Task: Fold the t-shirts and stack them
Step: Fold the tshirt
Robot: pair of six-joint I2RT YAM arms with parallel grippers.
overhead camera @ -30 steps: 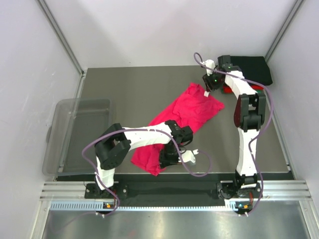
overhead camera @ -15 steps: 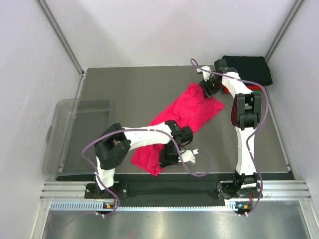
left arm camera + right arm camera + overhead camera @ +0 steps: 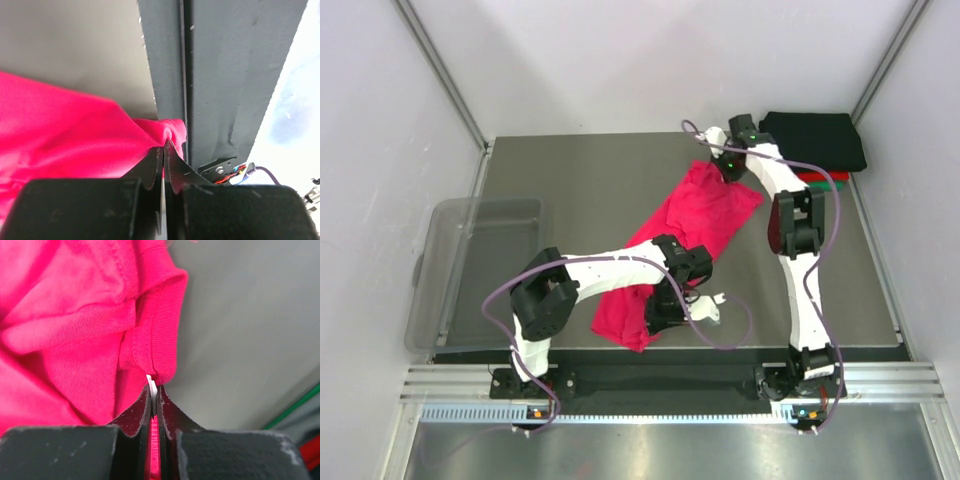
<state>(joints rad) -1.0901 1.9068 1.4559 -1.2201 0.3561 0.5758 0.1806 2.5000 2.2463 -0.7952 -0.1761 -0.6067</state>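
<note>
One magenta t-shirt point(image 3: 705, 215), plus a folded stack point(image 3: 815, 140) (black on top, red and green edges beneath).

Top view: the shirt lies loose and diagonal, one end just beside the stack, the other well apart from it. The right gripper point(image 3: 728, 165) works the near-stack end and the left gripper point(image 3: 660, 310) the far end. The left arm point(image 3: 610, 272) covers part of the cloth, and the sleeves are not distinguishable.

Left wrist view: jaws closed tight on a pinched hem fold point(image 3: 167, 132). How much cloth sits inside them is hidden.

Right wrist view: jaws closed on the collar rib point(image 3: 160, 330), with the neck label point(image 3: 151, 385) a white sliver between them.

Handling (judged): light, limp and prone to sag, so best held at the thicker seams, collar and hem.
</note>
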